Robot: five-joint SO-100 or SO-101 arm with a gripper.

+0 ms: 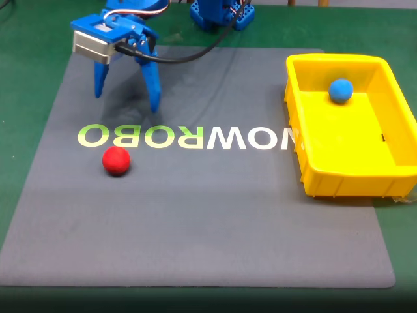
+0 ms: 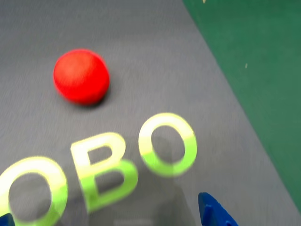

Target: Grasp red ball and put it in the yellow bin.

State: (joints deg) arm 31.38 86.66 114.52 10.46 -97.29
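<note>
A: Starting at the left of the fixed view, what do we see?

B: We see a flat grey rectangular mat [image 1: 195, 222] lying on a green table surface [image 1: 32, 52]. Above the mat's upper left part hangs the blue two-finger plastic gripper [image 1: 127, 96], its fingers spread wide with nothing between them, tips pointing down toward the mat.

A: And the ball?

B: The small matte red ball [image 1: 116, 161] rests on the mat, below the gripper in the picture and apart from it, just under the pale green-and-white upside-down lettering [image 1: 186, 137] printed across the mat. In the wrist view we find the red ball [image 2: 81, 76] at upper left, beyond the letters, with a blue fingertip [image 2: 214, 212] at the bottom edge.

A: What lies to the right?

B: At the mat's right edge we see the bright yellow rectangular plastic bin [image 1: 339, 179]. A small blue ball [image 1: 341, 90] sits inside it, near its far wall.
</note>
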